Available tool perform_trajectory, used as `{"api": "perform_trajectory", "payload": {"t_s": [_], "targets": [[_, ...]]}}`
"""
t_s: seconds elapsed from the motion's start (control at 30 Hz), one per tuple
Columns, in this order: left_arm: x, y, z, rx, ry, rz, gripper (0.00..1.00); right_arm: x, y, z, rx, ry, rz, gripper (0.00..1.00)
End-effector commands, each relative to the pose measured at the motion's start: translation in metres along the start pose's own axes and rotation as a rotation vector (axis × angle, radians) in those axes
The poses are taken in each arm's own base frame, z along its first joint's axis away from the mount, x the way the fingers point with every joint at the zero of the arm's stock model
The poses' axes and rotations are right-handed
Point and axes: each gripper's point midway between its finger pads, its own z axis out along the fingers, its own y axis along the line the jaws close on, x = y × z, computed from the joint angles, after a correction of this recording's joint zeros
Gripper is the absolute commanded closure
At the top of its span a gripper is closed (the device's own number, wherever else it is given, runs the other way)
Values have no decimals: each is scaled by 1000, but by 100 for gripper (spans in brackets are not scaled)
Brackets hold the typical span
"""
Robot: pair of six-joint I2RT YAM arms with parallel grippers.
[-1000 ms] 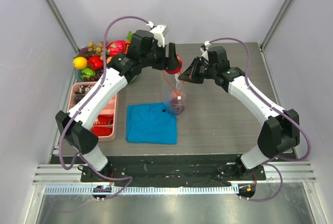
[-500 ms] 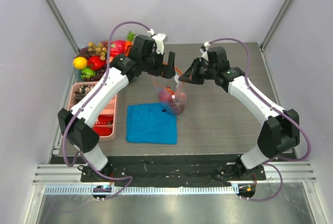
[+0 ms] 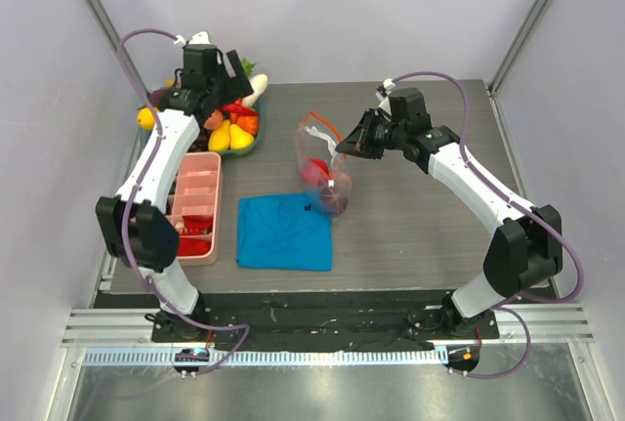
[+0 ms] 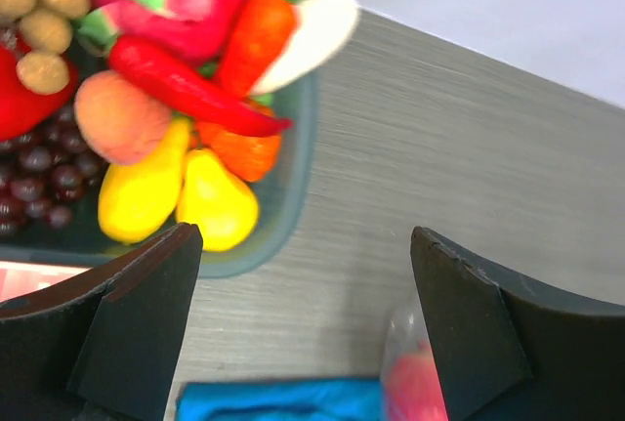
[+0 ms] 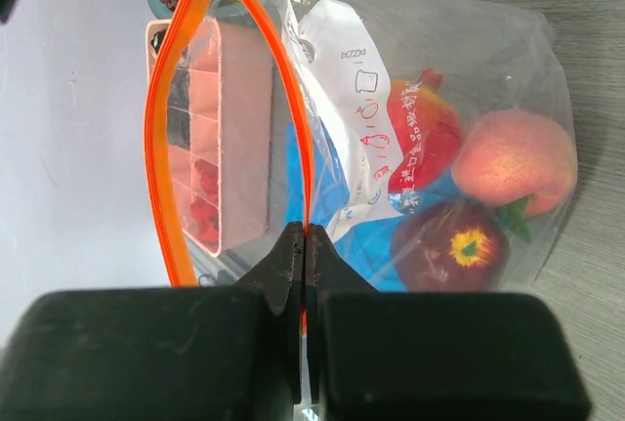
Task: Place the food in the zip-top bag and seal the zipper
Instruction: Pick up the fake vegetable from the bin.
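The clear zip-top bag (image 3: pixel 322 169) hangs above the table's middle, its mouth open. My right gripper (image 3: pixel 344 144) is shut on the orange-red zipper (image 5: pixel 306 196) and holds one side of it up. Inside the bag are a pink peach (image 5: pixel 513 162), a dark red apple (image 5: pixel 459 245) and a red fruit (image 5: pixel 427 128). My left gripper (image 3: pixel 234 74) is open and empty, above the bowl (image 4: pixel 293 177) of food at the back left. In that bowl are a carrot (image 4: pixel 256 40), a red chilli (image 4: pixel 186 89), yellow pears (image 4: pixel 215 201), a peach (image 4: pixel 117 113) and grapes (image 4: pixel 39 167).
A blue folded cloth (image 3: pixel 283 231) lies in front of the bag. A pink divided tray (image 3: pixel 193 211) with dark and red items stands at the left edge, near the bowl. The cage walls close off the left, right and back.
My left gripper has left the bag's mouth and swung back left to the fruit bowl. The red fruit now lies in the bag. My right gripper has kept its hold.
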Motion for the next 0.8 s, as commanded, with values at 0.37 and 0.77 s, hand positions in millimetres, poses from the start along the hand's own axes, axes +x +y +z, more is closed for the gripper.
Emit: {"api": "perform_trajectory", "payload": {"t_s": [0.37,0.77], "targets": [[5,64,101,-185,-118,-401,32,-14,12,-2,-28,-38,-45,99],[13,81,144,-217,-143,-481,38,-12,3,9,-13,-15,-37,99]]}}
